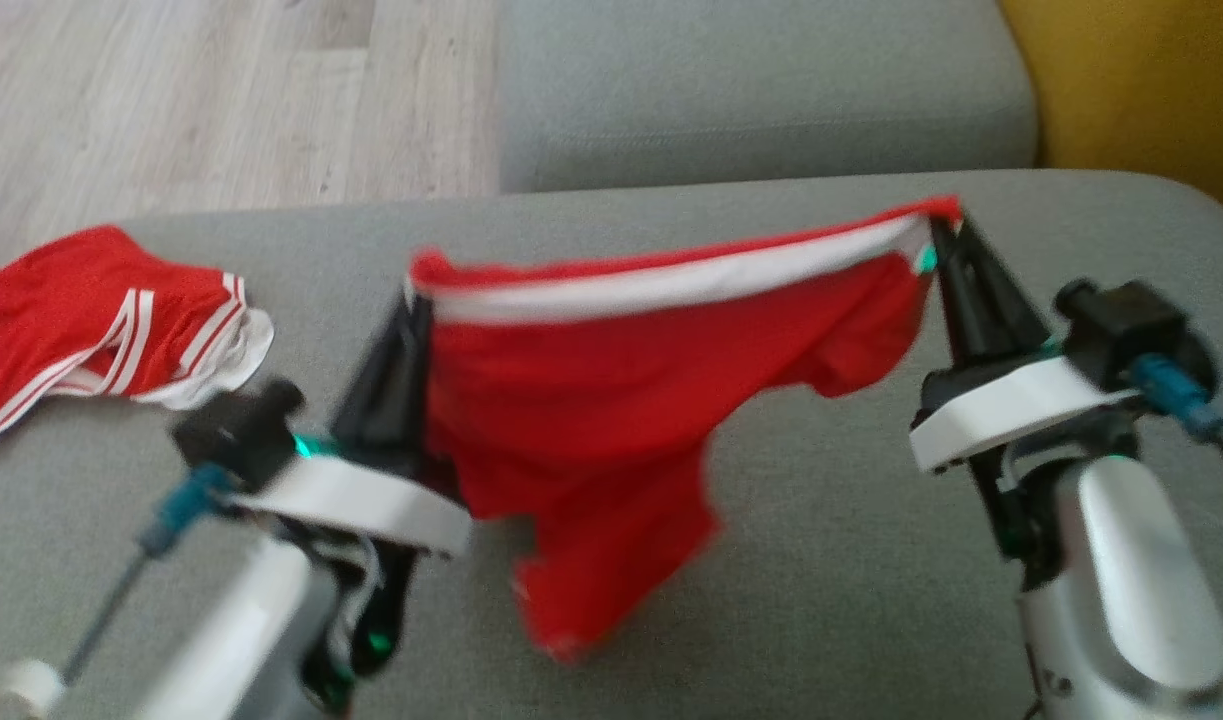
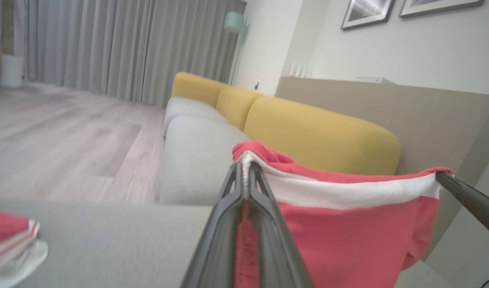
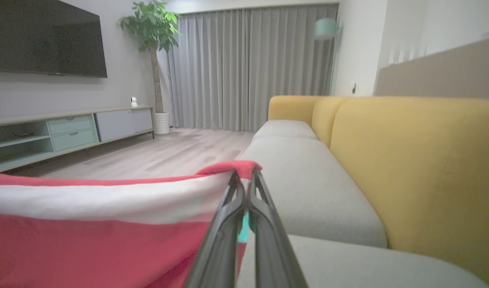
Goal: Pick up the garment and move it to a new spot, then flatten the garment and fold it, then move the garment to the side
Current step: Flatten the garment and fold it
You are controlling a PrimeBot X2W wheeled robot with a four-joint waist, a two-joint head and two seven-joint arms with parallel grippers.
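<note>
2 garments: spare garment (image 1: 91, 330) at cushion's (image 1: 871, 560) left end; garment (image 1: 591, 400) above cushion, clamped by left gripper (image 1: 416, 300) and right gripper (image 1: 936, 225).

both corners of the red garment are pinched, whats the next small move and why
The left end effector and right end effector each pinch a waistband corner of the red garment, stretched between them, apart from the second red garment at left. Probably lower both together, waistband taut, to lay the hanging fabric on the grey cushion.

A home living room — wall television (image 3: 46, 38), sofa (image 3: 408, 160), long curtains (image 3: 252, 68), potted plant (image 3: 154, 36), framed pictures (image 2: 366, 12).
</note>
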